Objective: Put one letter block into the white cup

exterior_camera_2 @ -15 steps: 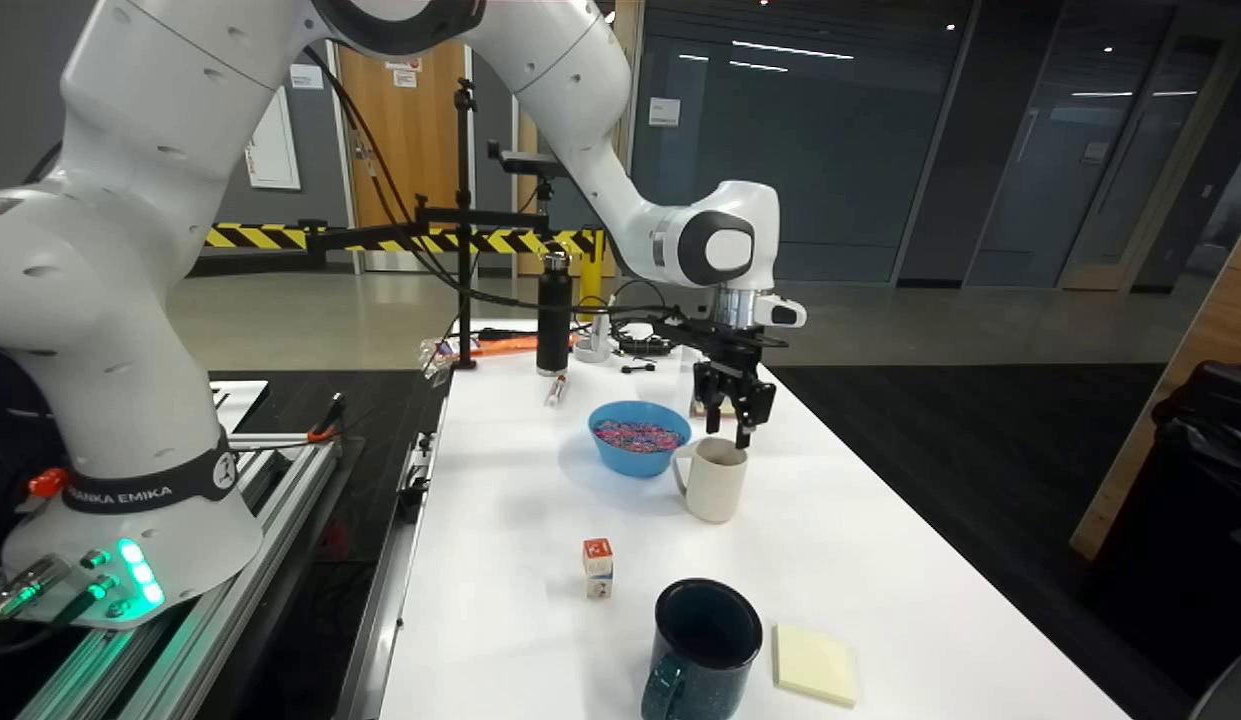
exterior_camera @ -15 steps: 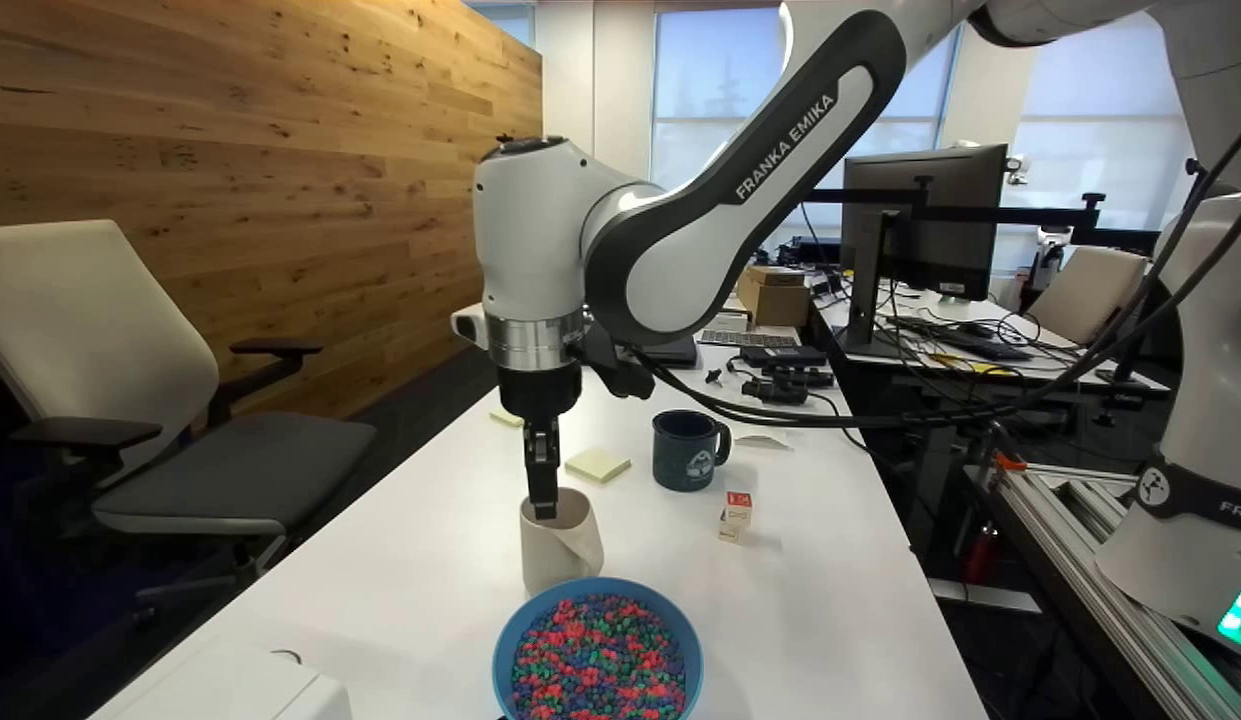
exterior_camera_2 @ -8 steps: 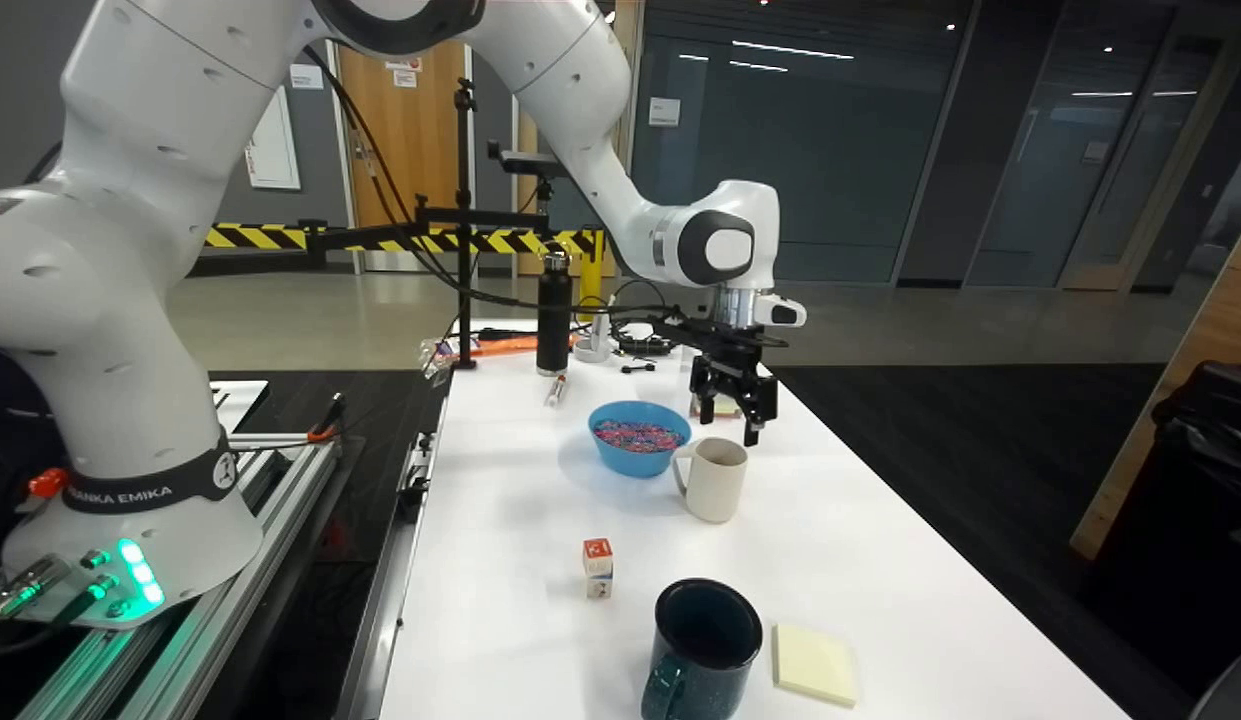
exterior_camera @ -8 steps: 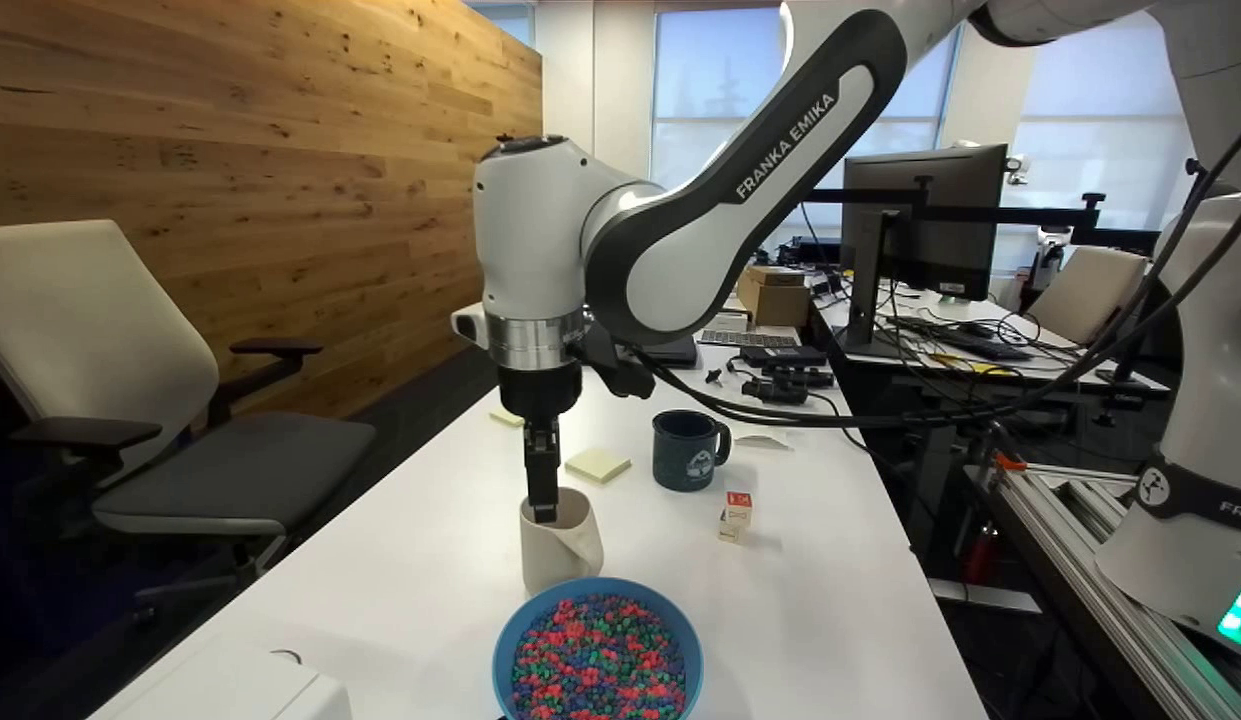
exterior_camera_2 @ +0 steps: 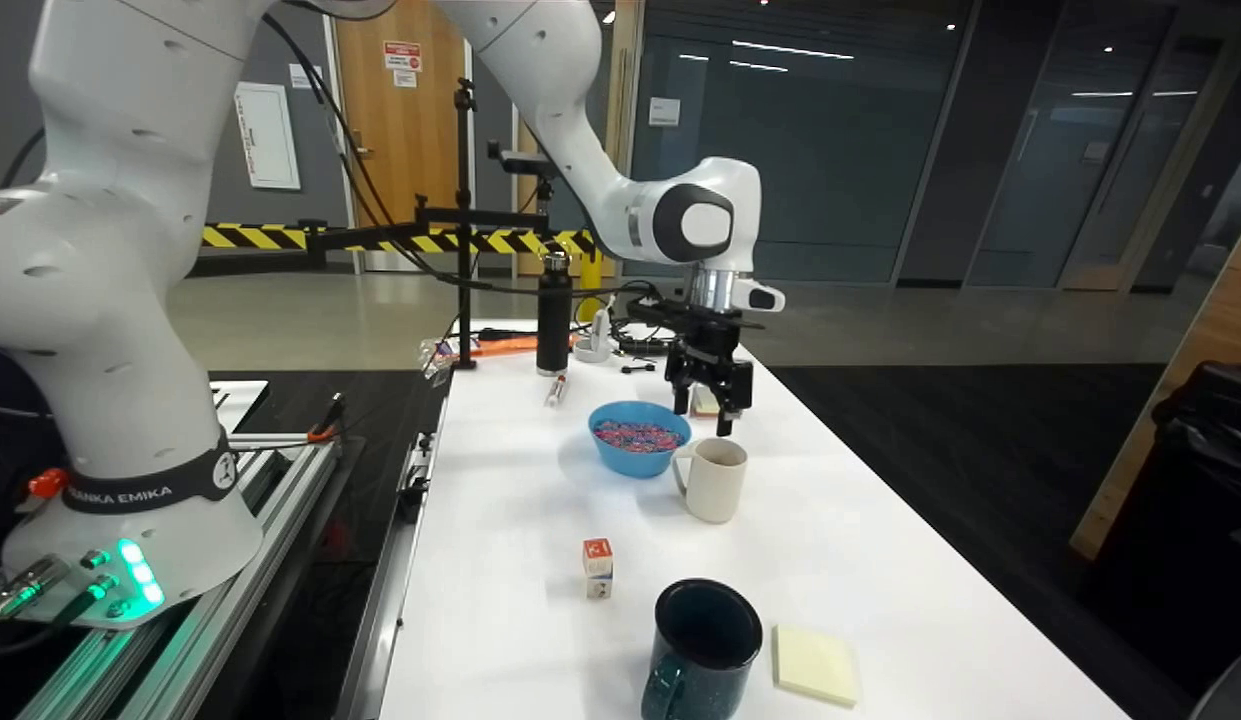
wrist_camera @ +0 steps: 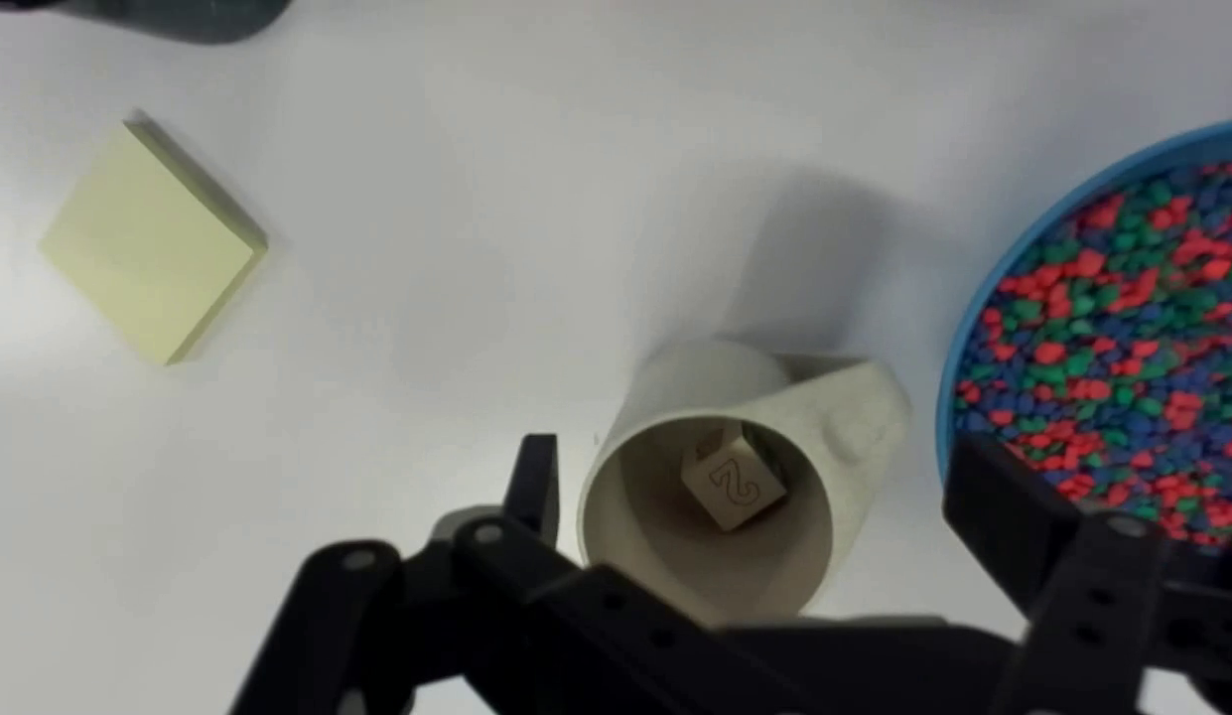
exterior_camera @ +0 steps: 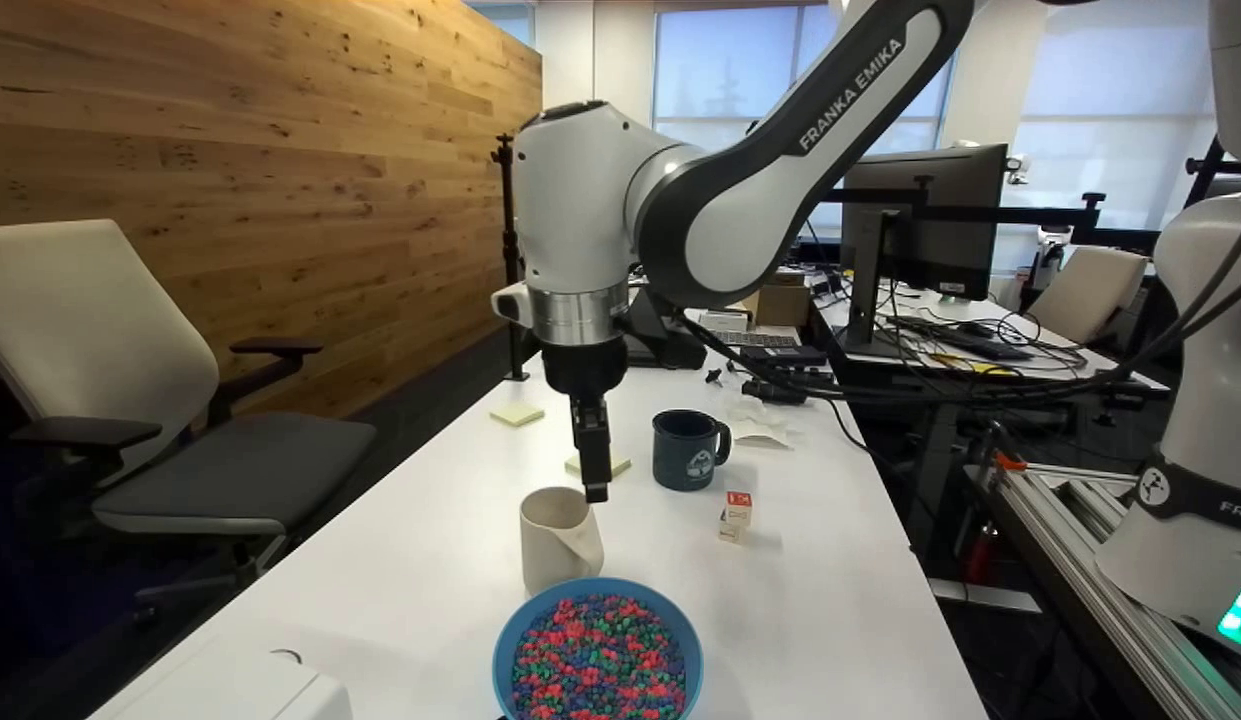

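Observation:
The white cup (exterior_camera: 555, 560) stands upright on the table, its handle (exterior_camera_2: 681, 472) showing in an exterior view. Inside it lies a wooden letter block (wrist_camera: 735, 482), tilted, with an S-like character facing up in the wrist view. My gripper (exterior_camera_2: 702, 420) hangs above the table near the cup's rim, open, with nothing held between its fingers. Seen from the wrist, the gripper (wrist_camera: 754, 452) has its fingers apart on either side of the cup's mouth. Two more letter blocks (exterior_camera_2: 598, 568), one red on top, stand stacked on the table.
A blue bowl (exterior_camera_2: 635, 465) of colourful bits sits close beside the cup. The dark blue mug (exterior_camera: 685, 452) stands near the stacked blocks, with a yellow note pad (exterior_camera_2: 815, 665) beside it. A black bottle (exterior_camera_2: 553, 320) is at the table's far end.
My gripper's fingers have spread apart above the cup. The arm has since risen slightly and shifted back toward its base. Cup, bowl and stacked blocks have stayed in place.

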`<action>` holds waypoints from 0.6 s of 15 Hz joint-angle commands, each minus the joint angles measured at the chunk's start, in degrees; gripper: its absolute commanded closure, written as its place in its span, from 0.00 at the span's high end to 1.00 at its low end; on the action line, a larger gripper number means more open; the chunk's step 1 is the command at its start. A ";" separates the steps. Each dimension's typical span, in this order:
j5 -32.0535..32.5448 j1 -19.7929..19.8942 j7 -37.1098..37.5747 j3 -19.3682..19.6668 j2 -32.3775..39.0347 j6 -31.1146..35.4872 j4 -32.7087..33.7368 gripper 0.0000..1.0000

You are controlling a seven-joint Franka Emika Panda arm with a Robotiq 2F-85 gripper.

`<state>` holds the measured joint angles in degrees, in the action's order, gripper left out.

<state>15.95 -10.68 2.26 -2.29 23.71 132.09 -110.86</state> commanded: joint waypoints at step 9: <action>-2.67 5.08 1.55 0.09 -22.17 1.76 -26.23 1.00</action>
<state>15.23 -6.81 3.21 -1.85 7.50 132.24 -131.05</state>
